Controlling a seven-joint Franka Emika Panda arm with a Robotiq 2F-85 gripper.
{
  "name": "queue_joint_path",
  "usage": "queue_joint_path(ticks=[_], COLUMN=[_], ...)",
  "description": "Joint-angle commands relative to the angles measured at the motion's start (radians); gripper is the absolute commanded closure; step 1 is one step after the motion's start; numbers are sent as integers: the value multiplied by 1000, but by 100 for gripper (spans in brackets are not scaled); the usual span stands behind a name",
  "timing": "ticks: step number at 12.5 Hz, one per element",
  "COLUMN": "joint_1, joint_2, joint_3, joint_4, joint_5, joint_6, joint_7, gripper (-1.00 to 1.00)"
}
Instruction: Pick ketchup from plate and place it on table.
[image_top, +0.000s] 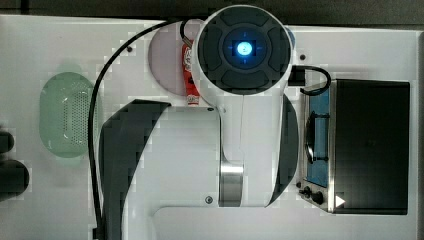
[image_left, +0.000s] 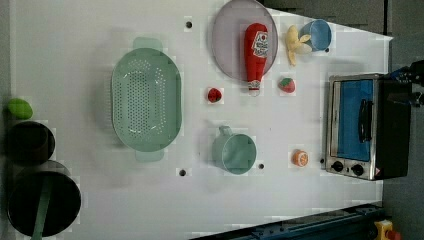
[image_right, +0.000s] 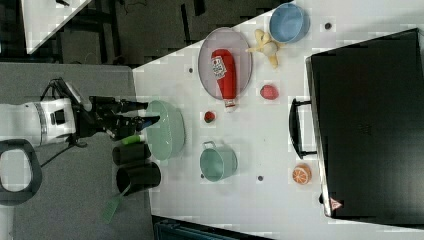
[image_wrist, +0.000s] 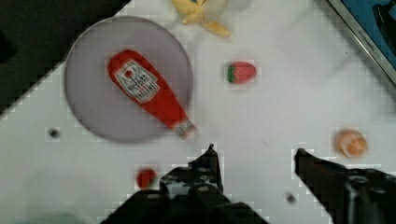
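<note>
1. In the wrist view the gripper has its two dark fingers standing well apart with nothing between them, only bare white table below; they touch nothing.
2. Nearest the fingers in that view lie a small red strawberry beside one finger and an orange slice beside the other, both resting on the table.
3. Farther on, the ketchup lies on its side across the pale lilac plate; its red body is on the plate, and its whitish cap end pokes over the rim onto the table, pointing toward the gripper.
4. A second strawberry with a green top sits on the table just beside the plate, well apart from the bottle.
5. Beyond that lie a yellow banana and the corner of a toaster oven.
6. In the left view the ketchup lies on the plate, cap toward the table's middle, between the two strawberries; a green colander and a green mug stand well apart from it, and a blue cup sits by the banana.
7. In the top view the arm's white body covers the right part of the plate.
</note>
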Motion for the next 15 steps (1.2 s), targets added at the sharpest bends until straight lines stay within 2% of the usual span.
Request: queue_joint_path(ticks=[1, 3, 9, 15], joint_1=[-102, -100, -82, -61], joint_2=[-192, -184, -53, 171], joint_3=[46, 52, 107, 135], joint_4=[-44, -50, -53, -52], joint_5=[27, 27, 27, 26], joint_6=[-192, -188, -140, 64], joint_7=[57, 56, 21, -208], gripper=[-60, -99, -100, -100])
